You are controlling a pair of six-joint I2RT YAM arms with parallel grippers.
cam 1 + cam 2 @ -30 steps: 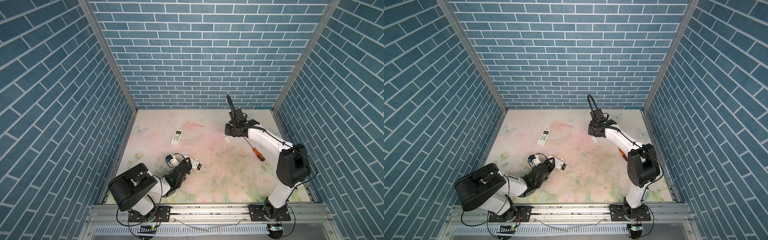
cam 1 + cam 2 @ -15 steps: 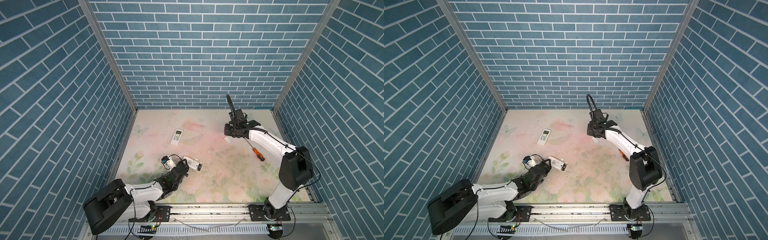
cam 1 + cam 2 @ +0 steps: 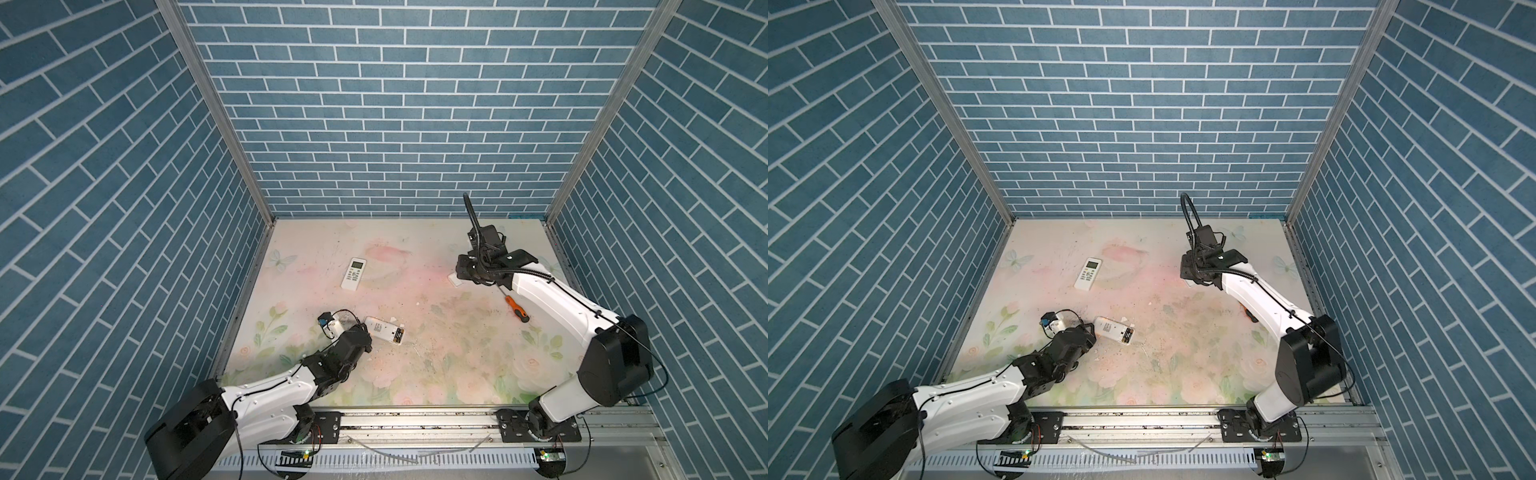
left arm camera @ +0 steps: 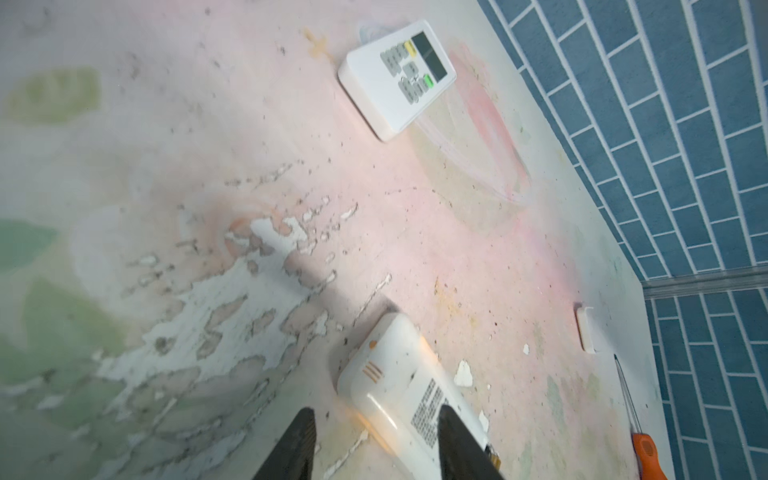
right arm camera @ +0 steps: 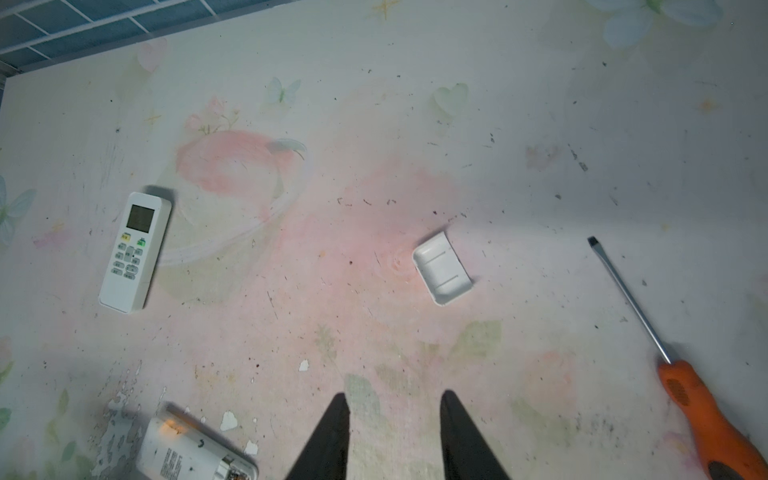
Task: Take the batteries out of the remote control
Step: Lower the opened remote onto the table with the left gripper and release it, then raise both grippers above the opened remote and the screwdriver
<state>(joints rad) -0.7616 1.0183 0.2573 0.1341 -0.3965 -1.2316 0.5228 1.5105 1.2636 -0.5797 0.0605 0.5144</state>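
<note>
Face-down remote (image 3: pixel 383 330), lower centre-left in both top views: cover (image 5: pixel 442 274) off and lying right of centre near the screwdriver (image 3: pixel 516 307), so the end bay stands exposed, where dark, gold-tipped batteries (image 3: pixel 400 333) seem still seated. Left gripper (image 4: pixel 376 415) spread across the remote's edge, pinching nothing, likely to steady it; right gripper (image 5: pixel 394 395) spread, empty, near the cover. Since a second ago: left arm dropped from a high fold to a low stretch; face-down remote turned slightly, other objects unmoved.

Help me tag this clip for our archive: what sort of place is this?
Most likely a robot test cell, not a real room: blue brick-pattern walls meet at metal corner posts, a left arm and right arm are bolted to a metal rail, and the floral tabletop is worn.
</note>
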